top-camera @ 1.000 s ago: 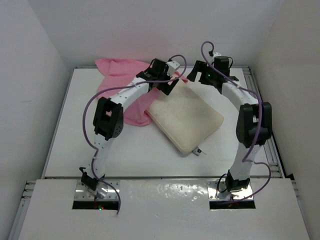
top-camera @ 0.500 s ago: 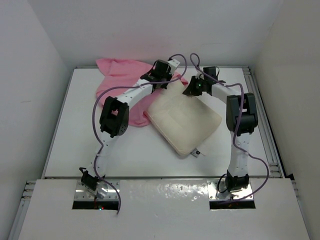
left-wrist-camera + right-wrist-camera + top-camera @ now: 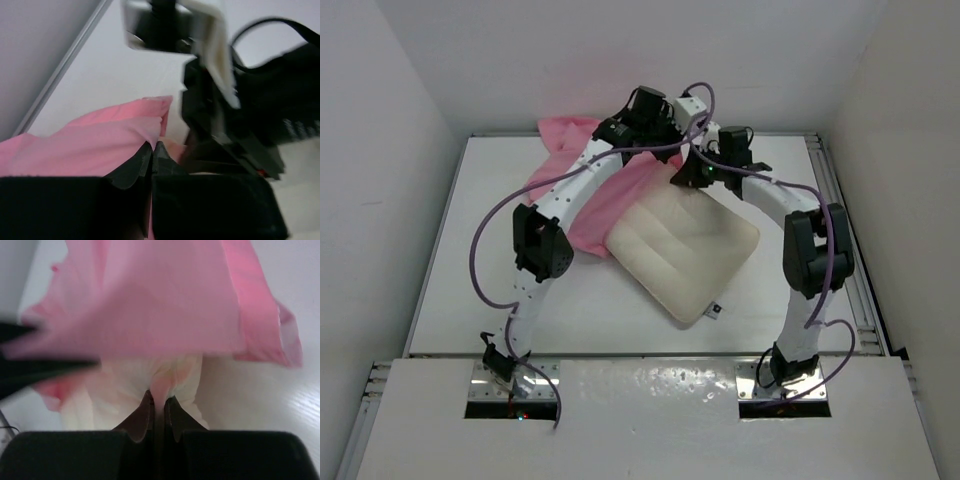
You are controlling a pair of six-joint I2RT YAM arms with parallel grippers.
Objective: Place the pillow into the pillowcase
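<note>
The cream quilted pillow point(image 3: 685, 250) lies slantwise on the table's middle. The pink pillowcase point(image 3: 605, 190) spreads from the back left, and its lifted edge drapes over the pillow's far corner. My left gripper point(image 3: 658, 138) is raised at the back, shut on the pillowcase's edge; in the left wrist view the jaws point(image 3: 152, 149) pinch pink cloth point(image 3: 95, 145). My right gripper point(image 3: 688, 178) sits at the pillow's far corner. In the right wrist view it point(image 3: 159, 402) is shut on a gathered fold of the pillow point(image 3: 125, 385), tinted pink, under the hanging pillowcase point(image 3: 165, 305).
Both wrists are close together at the back of the white table point(image 3: 470, 260), with purple cables point(image 3: 695, 120) looping between them. White walls enclose the left, back and right. A metal rail point(image 3: 845, 230) runs along the right edge.
Both grippers went from open to shut. The left one lifted the pillowcase's edge up and toward the back, the right one closed at the pillow's far corner, and the pillow shifted slightly left.
</note>
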